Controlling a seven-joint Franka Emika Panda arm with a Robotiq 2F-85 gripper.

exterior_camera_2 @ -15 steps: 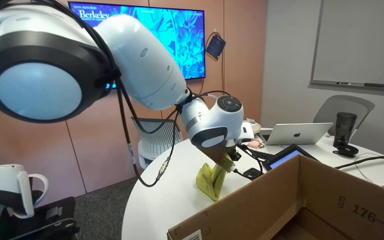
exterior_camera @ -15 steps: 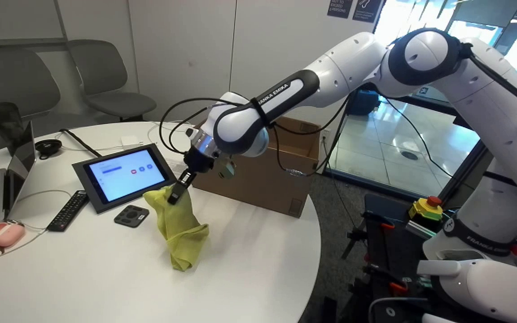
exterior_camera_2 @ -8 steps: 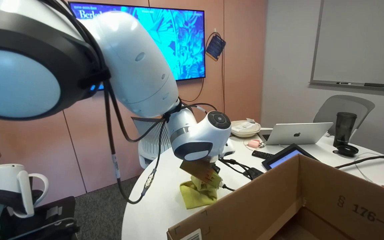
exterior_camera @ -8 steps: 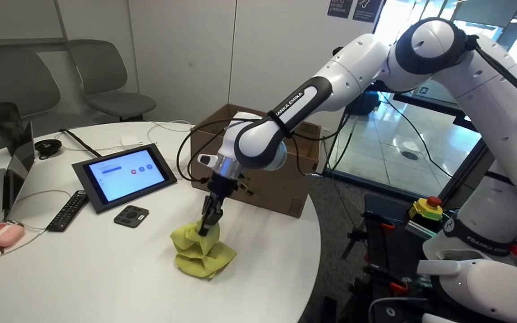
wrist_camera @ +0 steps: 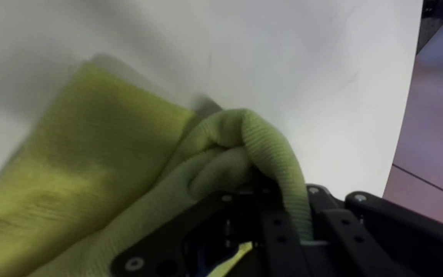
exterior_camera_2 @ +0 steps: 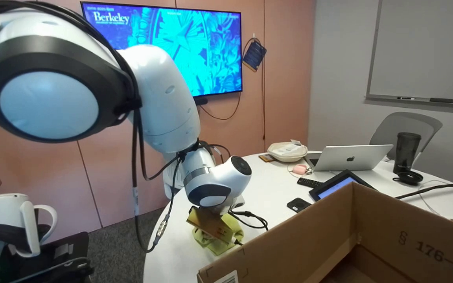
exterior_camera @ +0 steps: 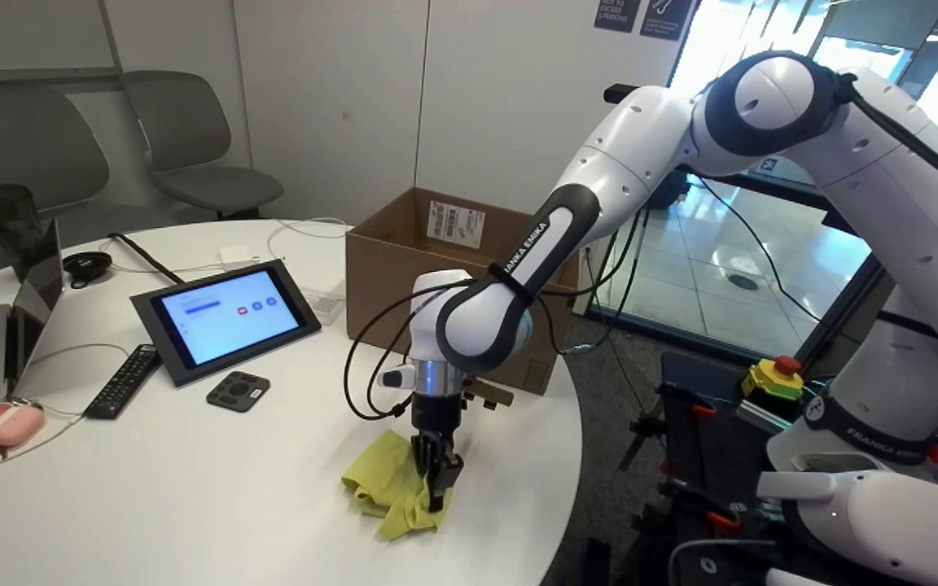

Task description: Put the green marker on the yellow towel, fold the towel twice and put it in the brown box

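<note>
We're probably folding: our gripper [exterior_camera: 436, 498] pinches the yellow towel [exterior_camera: 384, 476]. Next, we should lay it over and release.

extended leftward from the right in an exterior view with a white arm [exterior_camera: 640, 140], crooked high at the elbow [exterior_camera: 775, 91] and sloping down to an almost vertical wrist [exterior_camera: 438, 378]; aimed downward with a black gripper [exterior_camera: 436, 496], clamped tight at the fingers [wrist_camera: 277, 231].
</note>
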